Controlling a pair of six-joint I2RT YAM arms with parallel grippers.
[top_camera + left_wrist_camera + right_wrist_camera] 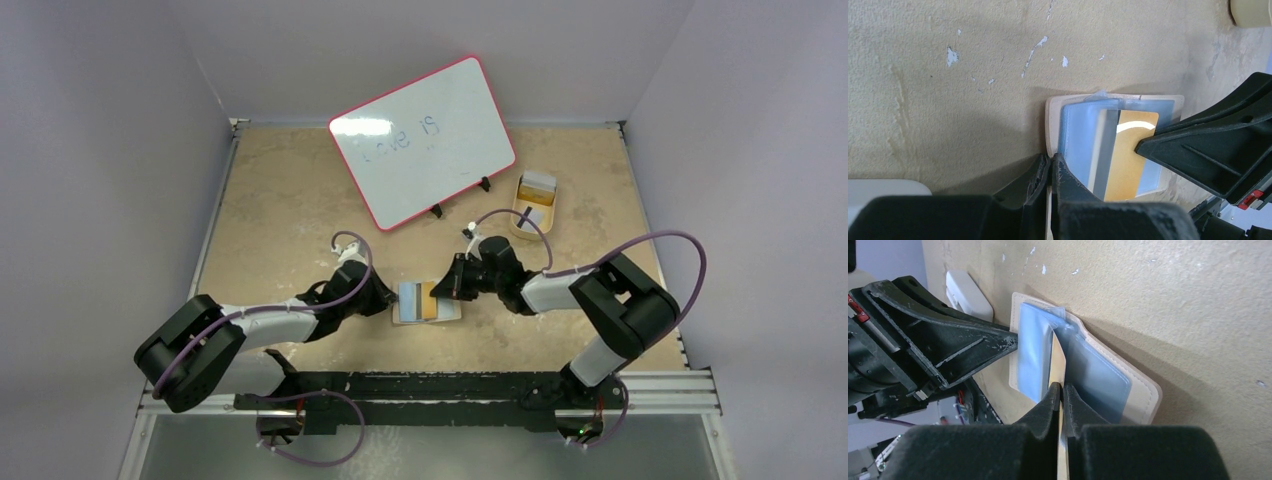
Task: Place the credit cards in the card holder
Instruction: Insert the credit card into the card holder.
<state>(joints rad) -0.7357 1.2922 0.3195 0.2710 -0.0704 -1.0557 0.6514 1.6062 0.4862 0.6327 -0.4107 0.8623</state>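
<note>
The left gripper [1050, 167] has its jaws drawn almost together, pinching the rim of the card holder [1050, 125], which lies opened flat on the table [290, 200] directly ahead of its fingertips. Just past that pinch, inside the card holder, pale blue clear sleeves [1078, 135] cover the pockets. An orange-tan card [1128, 160] sits tilted among them, partly covered by one sleeve. How deep it sits in a pocket cannot be told. The right gripper [1062, 392] faces the left one across the card holder. Its jaws are closed tight on the card's free edge, so the card runs straight out from between its fingertips toward the sleeves. The two grippers are near each other, with only the open card holder between them. Well beyond the right gripper, off to its outer side, a tan tray [515, 218] sits with pale items in it. A red-rimmed whiteboard [422, 140] stands propped far ahead of both grippers.
</note>
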